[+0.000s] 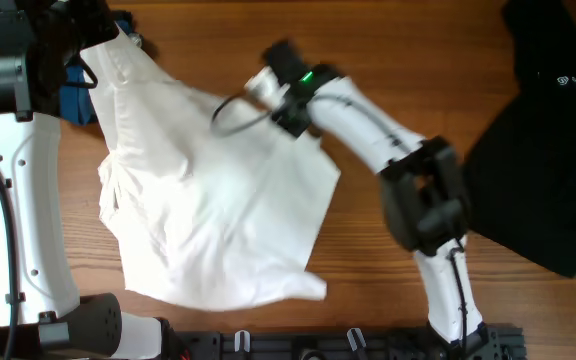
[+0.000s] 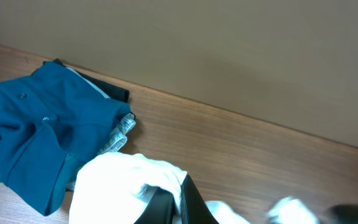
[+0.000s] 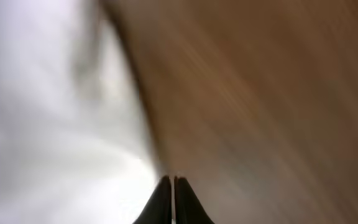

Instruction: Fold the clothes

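The white shirt point(image 1: 218, 200) is lying crumpled on the left half of the wooden surface point(image 1: 388, 40), only plain white cloth showing. Its top-left corner is rising to the left end effector point(image 1: 96, 38), which the arm's dark housing is partly covering in the overhead view. In the left wrist view, the dark fingers point(image 2: 166, 208) are sitting pressed together with white cloth bunched over them, so this end effector is gripping the shirt. They are cut off by the bottom edge.

The right end effector point(image 1: 266, 85) is moving fast at the shirt's upper edge. Its wrist view is badly blurred. The fingertips point(image 3: 163, 199) are showing closed tip to tip, white cloth on one side and wood on the other. It may be pinching the hem, but I cannot tell.

A blue garment point(image 2: 36, 130) is lying in a heap near the wall point(image 2: 229, 50) with a grey garment point(image 2: 120, 134) peeking from under it. A black garment point(image 1: 538, 150) is lying well apart at the right, cut off by the frame. Its small light logo point(image 1: 568, 82) is too small to read.
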Robot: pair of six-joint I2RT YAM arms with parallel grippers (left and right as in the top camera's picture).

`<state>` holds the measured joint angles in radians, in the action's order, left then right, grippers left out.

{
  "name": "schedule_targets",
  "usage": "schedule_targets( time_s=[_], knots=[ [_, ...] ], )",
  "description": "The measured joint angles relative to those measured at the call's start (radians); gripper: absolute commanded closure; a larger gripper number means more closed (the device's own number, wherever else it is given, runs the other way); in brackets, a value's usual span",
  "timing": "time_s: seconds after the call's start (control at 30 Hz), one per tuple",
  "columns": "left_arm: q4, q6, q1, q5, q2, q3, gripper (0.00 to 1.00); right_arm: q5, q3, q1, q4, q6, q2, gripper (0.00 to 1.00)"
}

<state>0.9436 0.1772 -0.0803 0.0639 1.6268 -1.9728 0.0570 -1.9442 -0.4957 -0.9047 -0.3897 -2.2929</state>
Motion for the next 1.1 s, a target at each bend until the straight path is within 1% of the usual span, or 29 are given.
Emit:
schedule_targets(
  time_s=[0.1, 0.13, 0.17, 0.2, 0.23, 0.3, 0.33, 0.37, 0.4, 0.5, 0.63, 0.73, 0.83, 0.87, 0.9, 0.93, 1.03, 1.1],
  knots=[
    [0.003, 0.0, 0.0, 0.0, 0.0, 0.0, 0.96, 0.018, -0.128, 0.148, -0.157, 0.027, 0.0, 0.96],
    [0.004, 0.0, 0.0, 0.0, 0.0, 0.0, 0.96, 0.011, -0.163, 0.19, -0.205, 0.032, 0.0, 0.94],
    [0.005, 0.0, 0.0, 0.0, 0.0, 0.0, 0.96, -0.012, -0.195, 0.227, -0.247, 0.045, 0.0, 0.86],
    [0.005, 0.0, 0.0, 0.0, 0.0, 0.0, 0.96, -0.072, -0.222, 0.269, -0.297, 0.069, 0.0, 0.7],
    [0.006, 0.0, 0.0, 0.0, 0.0, 0.0, 0.96, -0.151, -0.236, 0.307, -0.332, 0.088, 0.004, 0.59],
    [0.008, 0.0, 0.0, 0.0, 0.0, 0.0, 0.96, -0.302, -0.241, 0.352, -0.43, 0.105, 0.01, 0.49],
    [0.011, 0.0, 0.0, 0.0, 0.0, 0.0, 0.96, -0.352, -0.238, 0.357, -0.45, 0.101, 0.01, 0.47],
    [0.018, 0.0, 0.0, 0.0, 0.0, 0.0, 0.96, -0.38, -0.23, 0.352, -0.462, 0.095, 0.01, 0.47],
    [0.028, 0.0, 0.0, 0.0, 0.0, 0.0, 0.96, -0.409, -0.211, 0.335, -0.473, 0.086, 0.011, 0.49],
    [0.045, 0.0, 0.0, 0.0, 0.0, 0.0, 0.96, -0.45, -0.122, 0.252, -0.45, 0.073, 0.013, 0.51],
    [0.045, 0.0, 0.0, 0.0, 0.0, 0.0, 0.96, -0.468, 0.053, 0.141, -0.301, 0.075, 0.016, 0.57],
    [0.045, 0.0, 0.0, 0.0, 0.0, 0.0, 0.96, -0.421, 0.147, 0.114, -0.193, 0.119, 0.016, 0.6],
    [0.045, 0.0, 0.0, 0.0, 0.0, 0.0, 0.96, -0.326, 0.172, 0.118, -0.119, 0.169, 0.016, 0.59],
    [0.045, 0.0, 0.0, 0.0, 0.0, 0.0, 0.96, -0.296, 0.172, 0.119, -0.104, 0.181, 0.016, 0.58],
    [0.045, 0.0, 0.0, 0.0, 0.0, 0.0, 0.96, -0.272, 0.172, 0.124, -0.102, 0.191, 0.016, 0.53],
    [0.045, 0.0, 0.0, 0.0, 0.0, 0.0, 0.96, -0.261, 0.172, 0.129, -0.102, 0.196, 0.016, 0.52],
    [0.045, 0.0, 0.0, 0.0, 0.0, 0.0, 0.96, -0.243, 0.17, 0.16, -0.078, 0.207, 0.016, 0.51],
    [0.046, 0.0, 0.0, 0.0, 0.0, 0.0, 0.96, -0.234, 0.169, 0.185, -0.033, 0.214, 0.016, 0.51]
  ],
)
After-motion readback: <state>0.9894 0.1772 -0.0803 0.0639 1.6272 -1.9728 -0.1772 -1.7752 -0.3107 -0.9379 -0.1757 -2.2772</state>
